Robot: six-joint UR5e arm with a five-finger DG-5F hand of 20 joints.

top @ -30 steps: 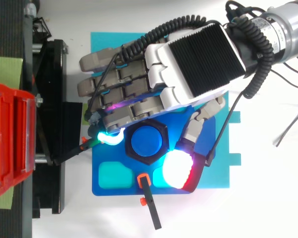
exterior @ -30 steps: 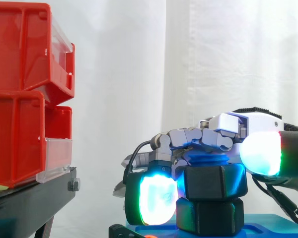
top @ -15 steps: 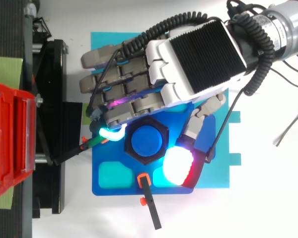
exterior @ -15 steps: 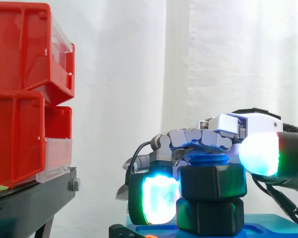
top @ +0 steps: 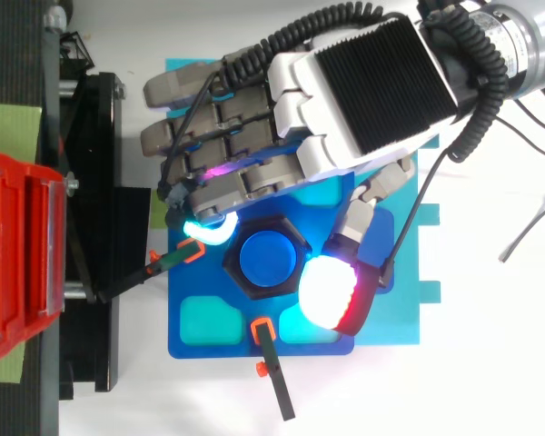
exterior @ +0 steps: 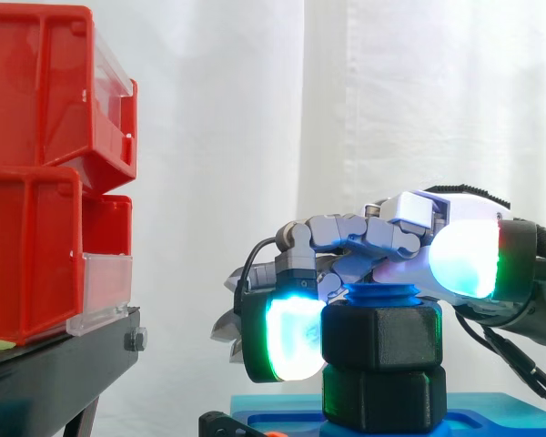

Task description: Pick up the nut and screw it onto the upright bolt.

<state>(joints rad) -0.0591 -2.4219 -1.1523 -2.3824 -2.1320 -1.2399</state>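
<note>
Red bins (exterior: 36,228) on a black stand (exterior: 55,364) sit well left of the hand (top: 363,91), with open room between. The hand reaches in from the right, palm down, fingers curled. A finger pad (exterior: 291,337) and the thumb pad (top: 327,291) are off the black nut (exterior: 382,335). The nut sits on the blue bolt (top: 266,259) under the palm, over the blue plate (top: 186,345).
</note>
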